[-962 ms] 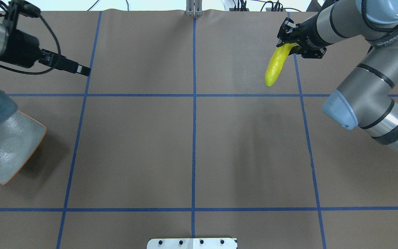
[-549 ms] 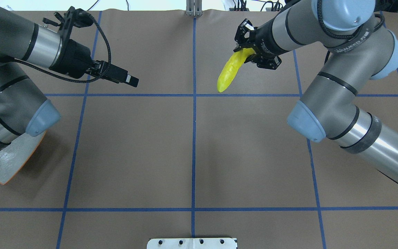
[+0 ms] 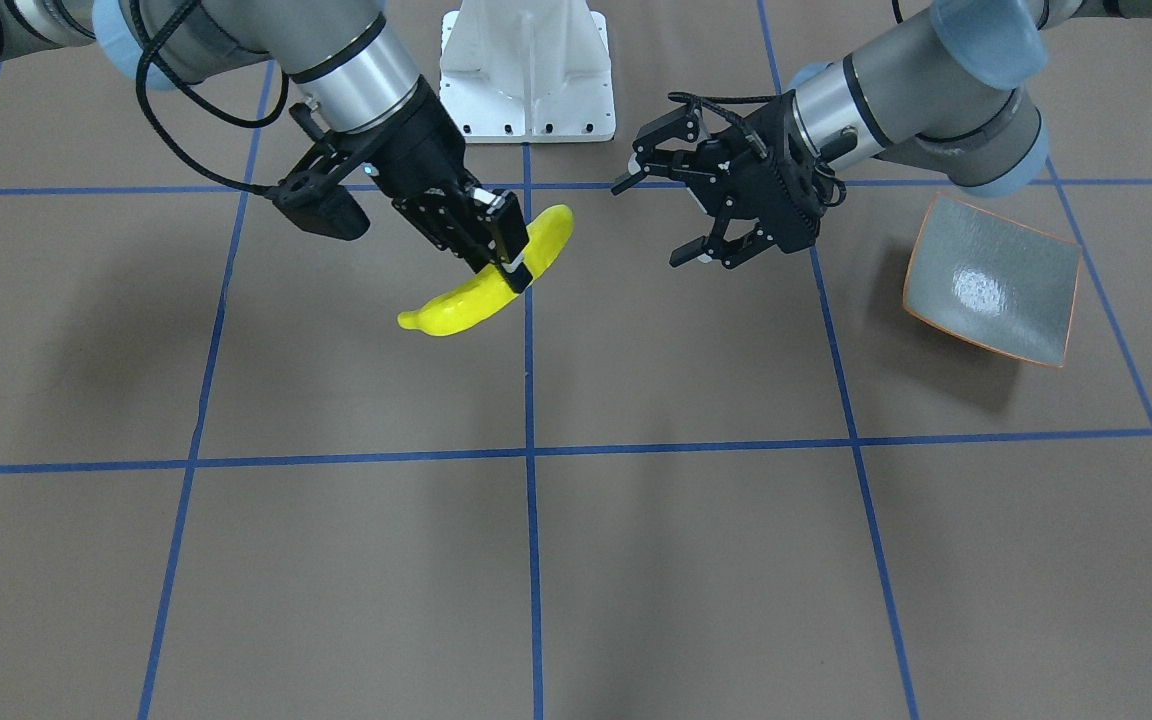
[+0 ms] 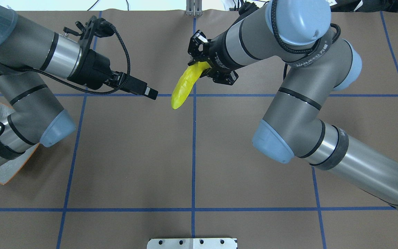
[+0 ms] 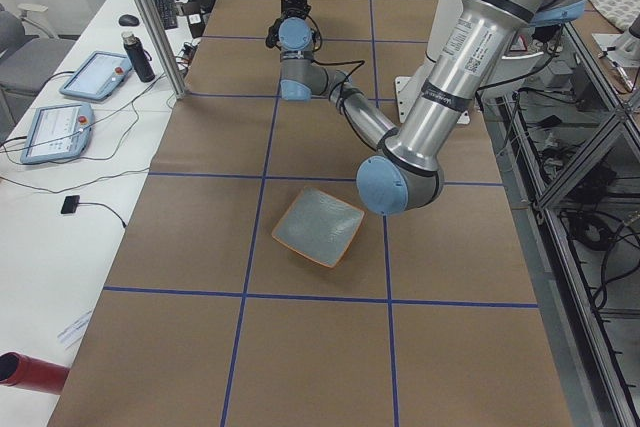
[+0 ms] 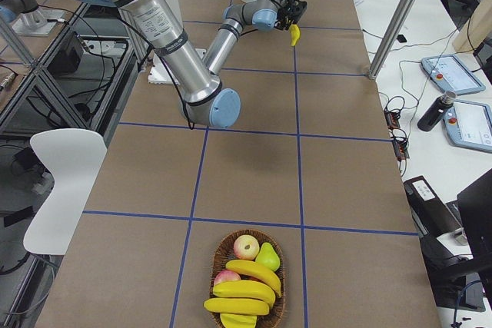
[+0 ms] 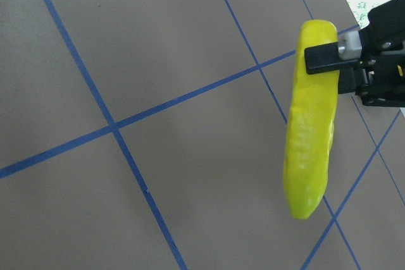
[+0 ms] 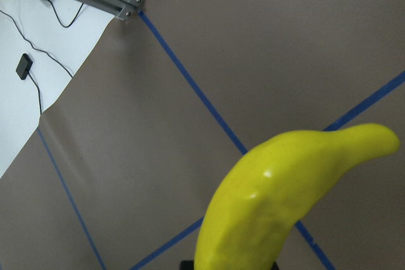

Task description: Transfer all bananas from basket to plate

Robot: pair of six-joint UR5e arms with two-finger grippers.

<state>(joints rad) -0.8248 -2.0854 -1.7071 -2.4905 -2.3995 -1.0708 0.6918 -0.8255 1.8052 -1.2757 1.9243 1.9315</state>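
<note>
Wide tabletop (image 3: 636, 560) room lies beneath both arms. The right claw (image 3: 498, 252) is clamped on a banana (image 3: 461, 306), held aloft; the left claw (image 3: 660, 214) gapes apart, empty, near it.

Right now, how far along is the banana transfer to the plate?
Done: nothing, the plate is empty. In hand: the right gripper holds one banana in the air, facing the open left gripper. Left: that one, plus the other bananas in the basket.

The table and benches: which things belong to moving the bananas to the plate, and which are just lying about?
Job: held banana, right gripper, left gripper, plate, basket, basket bananas.
Lying about: apples, pear, bottle, tablets.
</note>
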